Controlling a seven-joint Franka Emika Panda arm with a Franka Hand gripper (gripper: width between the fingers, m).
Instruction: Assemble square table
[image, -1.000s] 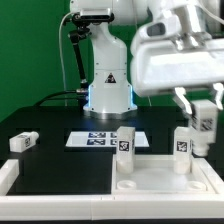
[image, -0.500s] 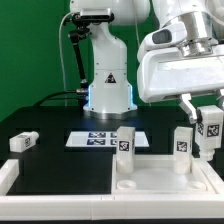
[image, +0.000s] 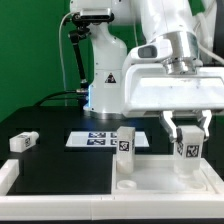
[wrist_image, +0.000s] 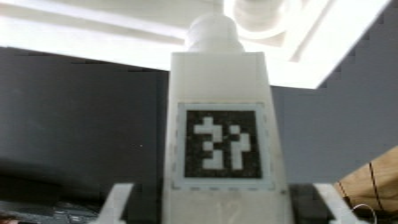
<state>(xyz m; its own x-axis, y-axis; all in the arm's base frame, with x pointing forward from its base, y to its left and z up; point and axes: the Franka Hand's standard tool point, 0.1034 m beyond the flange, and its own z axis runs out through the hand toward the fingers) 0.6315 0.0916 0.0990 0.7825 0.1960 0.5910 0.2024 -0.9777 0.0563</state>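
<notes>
The white square table top (image: 160, 186) lies at the front right of the exterior view. One white tagged leg (image: 125, 143) stands upright on its rear left corner. My gripper (image: 187, 134) is shut on another tagged leg (image: 187, 149) and holds it upright over the top's front right part. Any leg standing behind it is hidden. A loose leg (image: 22, 142) lies on the black table at the exterior view's left. In the wrist view the held leg (wrist_image: 222, 120) fills the middle between my fingers (wrist_image: 121, 205), with its peg end toward the table top (wrist_image: 89, 30).
The marker board (image: 95, 139) lies flat in front of the robot base (image: 108, 85). A low white border rail (image: 8, 176) runs along the front left. The arm's large white body hangs over the table top's right side.
My gripper has moved with the leg toward the exterior view's left and down. It now hangs in front of where an upright leg showed on the top's rear right corner.
</notes>
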